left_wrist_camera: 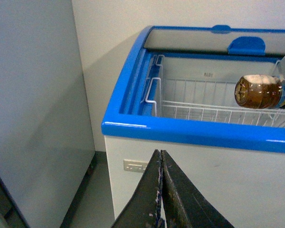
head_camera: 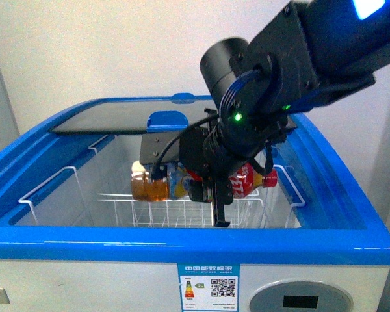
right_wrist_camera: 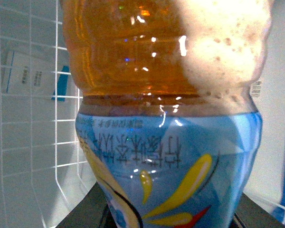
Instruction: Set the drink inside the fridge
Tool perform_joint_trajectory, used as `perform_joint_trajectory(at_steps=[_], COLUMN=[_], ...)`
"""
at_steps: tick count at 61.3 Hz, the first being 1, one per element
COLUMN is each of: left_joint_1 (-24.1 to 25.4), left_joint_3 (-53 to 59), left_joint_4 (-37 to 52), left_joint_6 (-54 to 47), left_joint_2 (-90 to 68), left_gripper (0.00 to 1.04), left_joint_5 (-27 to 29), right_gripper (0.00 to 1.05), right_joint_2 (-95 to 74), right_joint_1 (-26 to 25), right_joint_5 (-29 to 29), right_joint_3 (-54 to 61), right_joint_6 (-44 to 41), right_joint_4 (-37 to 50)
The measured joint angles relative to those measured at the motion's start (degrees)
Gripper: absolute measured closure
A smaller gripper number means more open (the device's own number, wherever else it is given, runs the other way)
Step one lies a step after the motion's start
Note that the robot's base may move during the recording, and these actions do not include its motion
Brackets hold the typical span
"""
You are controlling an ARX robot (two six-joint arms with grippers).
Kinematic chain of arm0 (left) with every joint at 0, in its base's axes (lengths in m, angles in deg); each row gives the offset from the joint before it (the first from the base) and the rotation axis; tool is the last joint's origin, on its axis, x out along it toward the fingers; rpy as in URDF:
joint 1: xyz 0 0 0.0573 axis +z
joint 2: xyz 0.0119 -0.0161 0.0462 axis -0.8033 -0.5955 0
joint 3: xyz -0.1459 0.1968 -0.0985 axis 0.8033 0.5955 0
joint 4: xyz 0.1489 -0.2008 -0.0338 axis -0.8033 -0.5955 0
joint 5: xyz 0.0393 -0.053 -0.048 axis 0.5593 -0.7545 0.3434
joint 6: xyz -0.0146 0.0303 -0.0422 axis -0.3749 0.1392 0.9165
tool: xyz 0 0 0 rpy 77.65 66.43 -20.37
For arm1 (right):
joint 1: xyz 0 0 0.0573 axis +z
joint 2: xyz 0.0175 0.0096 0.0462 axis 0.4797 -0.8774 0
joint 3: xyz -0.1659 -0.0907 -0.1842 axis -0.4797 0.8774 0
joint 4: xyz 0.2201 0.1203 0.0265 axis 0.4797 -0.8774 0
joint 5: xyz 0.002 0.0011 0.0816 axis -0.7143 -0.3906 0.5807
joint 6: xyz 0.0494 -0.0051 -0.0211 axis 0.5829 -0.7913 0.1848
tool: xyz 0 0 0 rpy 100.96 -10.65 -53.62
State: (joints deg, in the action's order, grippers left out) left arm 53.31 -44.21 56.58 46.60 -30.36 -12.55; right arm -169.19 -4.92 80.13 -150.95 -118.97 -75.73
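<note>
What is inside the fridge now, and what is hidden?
Inside the fridge: a white wire basket, and the drink held sideways above it by the right gripper. The arm hides the bottle's middle; a red-labelled part shows beyond.

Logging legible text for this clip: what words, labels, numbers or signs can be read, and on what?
"中国能效标识": header of the energy label on the fridge front; its QR code and small print are too small to read.
Drink held in the right gripper: dark Chinese characters on its blue label, mirrored and blurred, unreadable.
Red-labelled bottle in the basket: white lettering, unreadable.
Grey display: blank.
</note>
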Motion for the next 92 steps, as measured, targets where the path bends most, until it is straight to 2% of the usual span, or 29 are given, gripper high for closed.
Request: perform_joint_trajectory(at_steps=[5,20,27,29,34,40,44,53,56,60,68,73,78,83,86,88,92], left_joint_1=[0.00,0.00,0.00,0.00,0.00,0.00,0.00,0.00,0.00,0.00,0.00,0.00,0.00,0.00,0.00,0.00,0.00], left_joint_3=[0.00,0.00,0.00,0.00,0.00,0.00,0.00,0.00,0.00,0.00,0.00,0.00,0.00,0.00,0.00,0.00,0.00], left_joint_4=[-7.17,-8.00,-8.02,-8.02,-8.02,-8.04,-8.04,-8.04,-8.04,-8.04,-8.04,-8.04,-8.04,-8.04,-8.04,-8.04,-8.04], left_joint_6=[0.04,0.04,0.11,0.09,0.09,0.09,0.09,0.09,0.09,0.07,0.09,0.09,0.09,0.09,0.09,0.09,0.09], left_joint_2=[6.01,8.09,8.09,8.09,8.09,8.09,8.09,8.09,8.09,8.09,8.09,8.09,8.09,8.09,8.09,8.09,8.09], left_gripper=[1.02,1.02,1.01,0.98,0.86,0.61,0.47,0.24,0.17,0.07,0.08,0.08,0.08,0.08,0.08,0.08,0.08], left_joint_5=[-0.04,-0.04,-0.07,-0.04,-0.04,-0.07,-0.04,-0.04,-0.04,-0.04,-0.04,-0.09,-0.04,-0.04,-0.07,-0.04,-0.04], right_gripper=[0.68,0.68,0.42,0.40,0.28,0.06,0.08,0.08,0.08,0.08,0.08,0.08,0.08,0.08,0.09,0.15,0.25], right_joint_2=[-1.77,-7.39,-7.61,-7.56,-7.02,-3.93,-1.01,6.08,8.66,12.81,24.81,37.09,52.68,69.61,78.99,85.70,94.31], right_joint_1=[-0.44,-0.28,-0.28,-0.28,-0.31,-0.68,-1.16,-3.15,-4.46,-6.95,-13.73,-17.94,-20.00,-18.93,-16.76,-14.21,-12.63], right_joint_5=[0.90,-0.48,-0.33,-0.20,0.81,3.21,5.14,7.19,6.45,2.78,-6.75,-9.22,-9.27,-9.16,-11.69,-14.60,-14.16], right_joint_3=[-0.94,-1.64,-1.11,-1.11,-1.27,-2.64,-3.50,-5.57,-5.75,-5.31,2.69,15.26,30.03,43.30,49.53,55.19,62.53], right_joint_6=[-0.17,-2.19,-2.93,-3.02,-3.19,-1.53,1.55,9.88,13.51,19.80,36.26,47.30,58.34,65.11,68.19,68.91,69.75], right_joint_4=[1.14,4.68,4.85,4.81,4.68,3.63,3.37,3.41,4.09,6.32,8.46,7.13,1.36,-5.57,-9.09,-4.68,2.82])
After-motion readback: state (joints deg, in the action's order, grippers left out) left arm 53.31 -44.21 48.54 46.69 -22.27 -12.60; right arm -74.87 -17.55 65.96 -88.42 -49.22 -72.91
